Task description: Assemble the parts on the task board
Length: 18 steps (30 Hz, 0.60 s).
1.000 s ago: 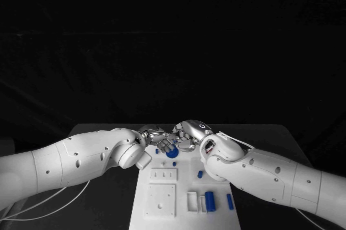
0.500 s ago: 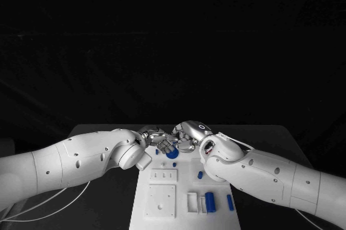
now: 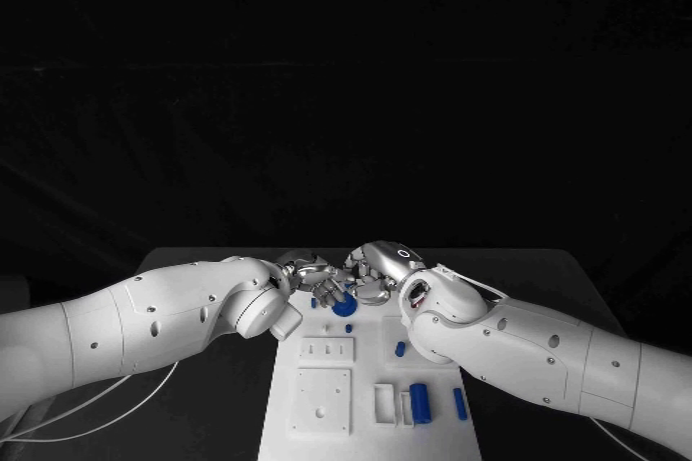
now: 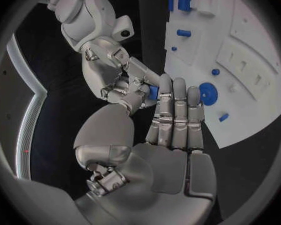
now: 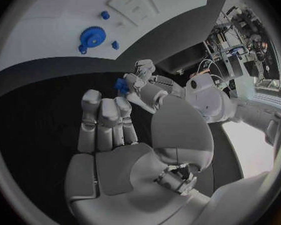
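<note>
Nothing has visibly moved since the earlier frames. Above the far end of the task board (image 3: 433, 421), the left hand (image 4: 175, 117) and right hand (image 5: 106, 122) meet around a small blue part (image 5: 121, 84); which one holds it cannot be told. Judged light, rigid and smooth, it calls for a fingertip pinch across its sides.

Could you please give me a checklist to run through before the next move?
1. Small blue part is up between the fingertips of both hands, off the task board: ok.
2. Which hand holds it, left hand or right hand: cannot tell.
3. Blue gear lies flat on the board, free of both hands: ok.
4. Blue cylinder lies at the near end of the board, away from the hands: ok.
5. Where the small part should go on the board: cannot tell.
</note>
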Each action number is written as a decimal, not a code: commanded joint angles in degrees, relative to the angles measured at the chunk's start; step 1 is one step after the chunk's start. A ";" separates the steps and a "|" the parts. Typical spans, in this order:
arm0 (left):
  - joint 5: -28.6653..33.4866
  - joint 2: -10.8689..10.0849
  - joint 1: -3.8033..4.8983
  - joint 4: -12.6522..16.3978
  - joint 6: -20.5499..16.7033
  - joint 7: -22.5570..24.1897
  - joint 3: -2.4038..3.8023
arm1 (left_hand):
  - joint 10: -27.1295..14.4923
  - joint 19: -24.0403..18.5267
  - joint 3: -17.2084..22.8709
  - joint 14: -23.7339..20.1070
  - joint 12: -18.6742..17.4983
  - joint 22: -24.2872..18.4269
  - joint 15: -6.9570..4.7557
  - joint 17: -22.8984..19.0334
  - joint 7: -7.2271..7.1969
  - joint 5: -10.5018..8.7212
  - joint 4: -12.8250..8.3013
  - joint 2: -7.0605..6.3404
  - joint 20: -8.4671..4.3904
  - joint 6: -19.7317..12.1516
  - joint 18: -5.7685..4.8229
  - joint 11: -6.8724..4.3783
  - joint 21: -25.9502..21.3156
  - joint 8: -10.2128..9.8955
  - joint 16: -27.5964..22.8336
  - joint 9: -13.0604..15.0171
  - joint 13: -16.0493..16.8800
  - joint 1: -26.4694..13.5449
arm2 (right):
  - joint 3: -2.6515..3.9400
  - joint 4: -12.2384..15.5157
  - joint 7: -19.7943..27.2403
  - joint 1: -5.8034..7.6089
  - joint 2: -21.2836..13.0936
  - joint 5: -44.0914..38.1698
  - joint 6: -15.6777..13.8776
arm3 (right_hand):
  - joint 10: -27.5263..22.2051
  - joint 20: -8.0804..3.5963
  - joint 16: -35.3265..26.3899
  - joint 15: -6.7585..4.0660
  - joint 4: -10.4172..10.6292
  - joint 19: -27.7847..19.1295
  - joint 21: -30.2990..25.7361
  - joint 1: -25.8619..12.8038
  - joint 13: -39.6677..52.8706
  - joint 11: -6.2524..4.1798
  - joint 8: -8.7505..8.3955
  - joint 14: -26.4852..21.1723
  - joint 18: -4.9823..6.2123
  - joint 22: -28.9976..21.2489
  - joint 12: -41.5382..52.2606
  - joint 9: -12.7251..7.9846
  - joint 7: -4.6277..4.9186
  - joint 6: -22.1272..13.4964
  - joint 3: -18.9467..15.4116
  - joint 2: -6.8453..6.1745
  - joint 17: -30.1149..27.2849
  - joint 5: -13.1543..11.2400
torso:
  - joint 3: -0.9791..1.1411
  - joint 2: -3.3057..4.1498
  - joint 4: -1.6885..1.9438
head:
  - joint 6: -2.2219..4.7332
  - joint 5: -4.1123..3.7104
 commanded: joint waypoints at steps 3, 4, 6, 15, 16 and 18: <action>-1.25 0.14 0.07 0.27 0.29 0.37 0.09 | 0.99 1.08 0.00 0.88 1.43 0.42 -0.69 0.64 -2.35 -0.03 0.35 0.05 -1.70 3.27 1.02 -0.57 1.18 0.71 1.54 0.77 1.00 -0.96 | -0.05 -0.01 -0.24 -0.16 -0.10 -0.76 1.00 | 0.37 -0.15 -0.28 -0.40 -0.16 0.17 0.17 0.64 -0.01 0.07 0.10 -0.04 1.70 0.85 0.15 0.79 2.49 2.81 0.35 0.09 0.05 0.12 | 0.03 0.01 -0.02 | -0.13 -0.01; -1.26 0.14 0.07 0.24 0.06 0.45 0.09 | 1.01 1.13 0.02 0.90 1.54 0.44 -0.73 0.68 -2.37 -0.03 0.39 0.10 -1.76 3.32 1.01 -0.60 1.26 0.72 1.65 0.84 1.10 -1.03 | -0.05 0.03 -0.18 -0.16 -0.11 -0.70 1.07 | 0.38 -0.15 -0.29 -0.40 -0.16 0.17 0.16 0.63 -0.01 0.07 0.10 -0.04 1.70 0.85 0.16 0.79 2.49 2.81 0.36 0.09 0.05 0.12 | 0.03 0.00 -0.02 | -0.14 0.02; -1.27 0.15 0.07 0.21 -0.41 0.59 0.09 | 1.05 1.17 0.09 0.96 1.75 0.49 -0.82 0.75 -2.43 -0.02 0.41 0.18 -1.86 3.45 1.00 -0.67 1.38 0.76 1.86 0.96 1.26 -1.09 | -0.05 0.02 0.03 -0.17 -0.13 -0.46 1.14 | 0.33 -0.14 -0.29 -0.41 -0.16 0.17 0.16 0.62 -0.05 0.07 0.10 -0.04 1.70 0.85 0.09 0.79 2.48 2.81 0.36 0.06 0.05 0.13 | 0.04 -0.01 -0.02 | -0.17 0.02; -2.18 0.15 0.07 0.20 -0.82 0.38 0.09 | 1.49 1.18 0.88 1.54 2.93 0.64 -1.37 1.03 -2.89 0.22 -0.14 -0.02 -2.37 4.41 0.81 -1.16 1.87 0.98 2.89 1.66 2.21 -0.78 | -0.08 -0.64 1.47 -0.17 -0.27 3.27 -0.44 | -1.64 0.08 -0.58 0.06 0.80 0.27 0.06 -1.71 -1.38 0.59 -1.46 -0.05 1.69 0.80 -2.11 0.21 3.05 0.35 -0.99 -3.99 -0.03 0.23 | 0.04 -0.03 -0.03 | -0.38 0.14; -2.44 0.14 0.06 0.18 -0.88 0.39 0.09 | 1.68 1.33 1.06 1.79 3.23 0.68 -1.53 1.07 -3.00 0.38 -0.26 -0.17 -2.52 4.71 0.79 -1.30 2.05 1.01 3.12 1.80 2.43 -0.74 | -0.10 -0.69 1.64 -0.16 -0.35 3.82 -0.77 | -1.79 0.12 -0.65 0.24 1.11 0.28 0.04 -2.45 -1.41 0.86 -1.98 -0.08 1.69 0.78 -2.22 0.00 3.32 -0.58 -1.69 -4.93 -0.05 0.10 | 0.04 -0.05 -0.04 | -0.40 0.17; -2.93 0.12 0.06 0.20 -1.11 0.34 0.09 | 1.78 1.50 1.23 1.99 3.47 0.72 -1.67 1.08 -3.10 0.54 -0.35 -0.32 -2.69 4.95 0.76 -1.41 2.24 0.99 3.31 1.93 2.65 -0.81 | -0.12 -0.69 1.91 -0.16 -0.60 4.30 -1.20 | -1.93 0.16 -0.72 0.40 1.30 0.25 0.00 -2.99 -1.43 1.01 -2.28 -0.13 1.70 0.77 -2.31 -0.11 3.52 -1.11 -2.27 -5.52 -0.07 0.04 | 0.05 -0.07 -0.05 | -0.46 0.20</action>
